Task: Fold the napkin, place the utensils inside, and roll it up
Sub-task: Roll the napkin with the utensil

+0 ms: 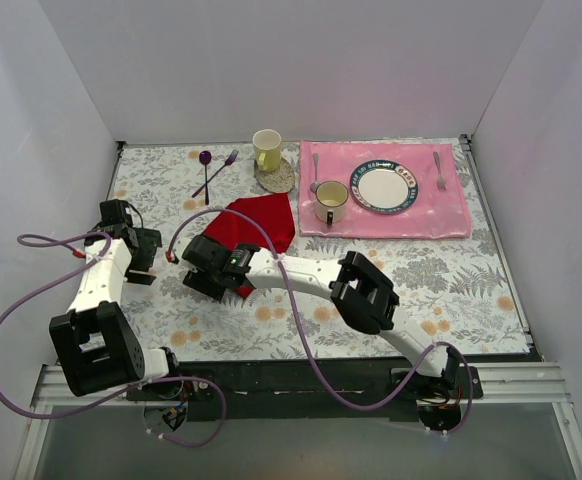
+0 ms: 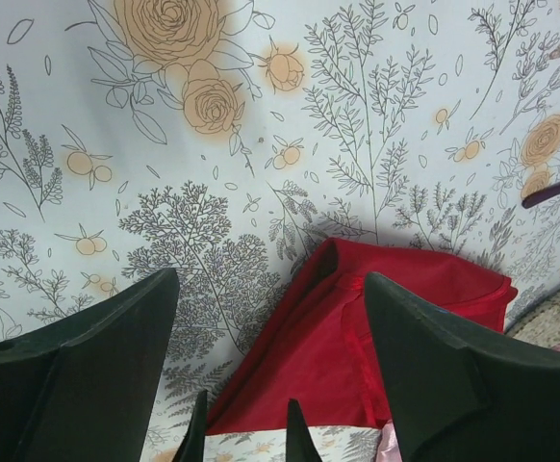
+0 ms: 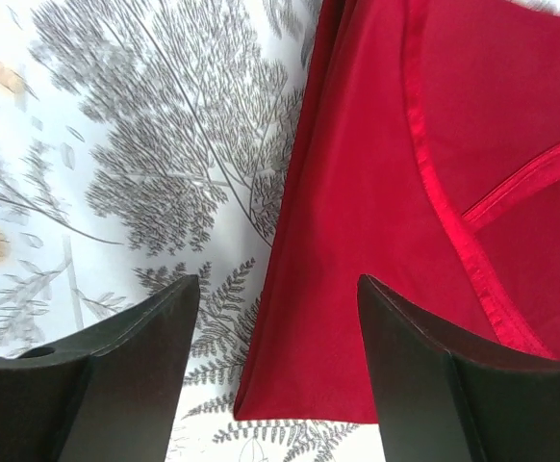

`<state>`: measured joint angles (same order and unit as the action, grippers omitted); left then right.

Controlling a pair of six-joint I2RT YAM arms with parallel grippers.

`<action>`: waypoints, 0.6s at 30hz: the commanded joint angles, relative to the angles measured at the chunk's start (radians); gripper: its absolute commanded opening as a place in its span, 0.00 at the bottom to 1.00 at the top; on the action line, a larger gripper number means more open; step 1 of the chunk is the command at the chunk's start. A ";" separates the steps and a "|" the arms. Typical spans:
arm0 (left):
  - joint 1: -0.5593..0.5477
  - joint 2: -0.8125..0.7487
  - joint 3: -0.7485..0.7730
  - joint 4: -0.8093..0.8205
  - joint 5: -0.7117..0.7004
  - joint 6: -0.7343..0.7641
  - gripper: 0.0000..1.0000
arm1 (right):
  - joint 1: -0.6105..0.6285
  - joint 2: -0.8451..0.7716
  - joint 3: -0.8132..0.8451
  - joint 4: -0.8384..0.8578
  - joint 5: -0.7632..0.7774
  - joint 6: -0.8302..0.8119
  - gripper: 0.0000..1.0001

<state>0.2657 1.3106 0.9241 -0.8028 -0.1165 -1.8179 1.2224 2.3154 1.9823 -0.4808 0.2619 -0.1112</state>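
Observation:
The red napkin (image 1: 266, 220) lies folded on the floral tablecloth at centre left. It also shows in the left wrist view (image 2: 309, 337) and the right wrist view (image 3: 376, 144). My right gripper (image 1: 207, 270) is open low over the napkin's near left corner, and its jaws straddle the cloth's edge (image 3: 278, 279) without holding it. My left gripper (image 1: 143, 262) is open and empty over bare tablecloth to the left of the napkin (image 2: 270, 279). The slim fork with a dark handle is in view at back left.
A purple spoon and fork (image 1: 211, 172) lie behind the napkin. A yellow cup (image 1: 267, 150) stands on a coaster. A pink placemat (image 1: 451, 215) at back right holds a plate (image 1: 383, 187), a mug (image 1: 330, 202) and silver cutlery. White walls enclose the table.

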 commanded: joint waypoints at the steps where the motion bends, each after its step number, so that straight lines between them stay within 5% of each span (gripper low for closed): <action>1: 0.004 -0.045 -0.018 -0.012 -0.009 -0.060 0.78 | -0.004 0.045 0.053 -0.032 0.076 -0.041 0.73; 10: 0.004 -0.053 -0.050 0.046 0.031 -0.015 0.82 | -0.004 0.079 0.030 -0.002 0.128 -0.058 0.67; 18: 0.006 -0.079 -0.146 0.207 0.192 0.109 0.89 | -0.021 0.078 -0.025 0.051 0.102 -0.045 0.47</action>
<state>0.2665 1.2861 0.8150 -0.6960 -0.0174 -1.7859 1.2160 2.3825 1.9823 -0.4751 0.3660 -0.1612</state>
